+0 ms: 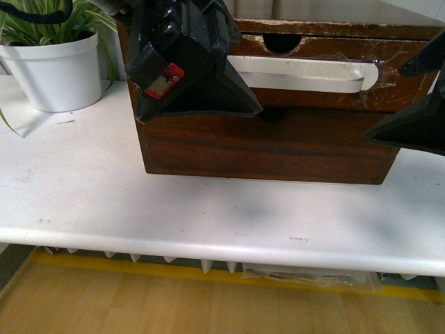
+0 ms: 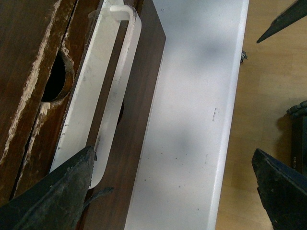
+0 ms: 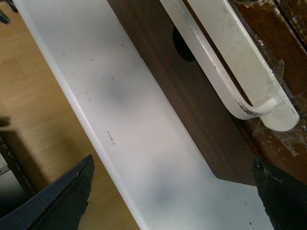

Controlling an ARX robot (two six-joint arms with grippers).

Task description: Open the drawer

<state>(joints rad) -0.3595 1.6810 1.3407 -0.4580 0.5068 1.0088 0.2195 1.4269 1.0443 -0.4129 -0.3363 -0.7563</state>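
Left gripper (image 2: 172,151), jaws wide, has one finger (image 2: 62,191) by the left end of the white handle (image 1: 299,73) on the drawer (image 1: 327,52), the upper one in a chest (image 1: 264,146) on a table (image 1: 208,209), contents hidden, while the right gripper (image 3: 172,159), also wide, hangs near the handle's right end, and a pot (image 1: 59,69) holds a plant (image 1: 42,21).

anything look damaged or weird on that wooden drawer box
Yes. The drawer has pale, splintered chipping along its top edge, around the half-round notch. Its white handle is held on by wrinkled clear tape, which looks like an improvised fix.
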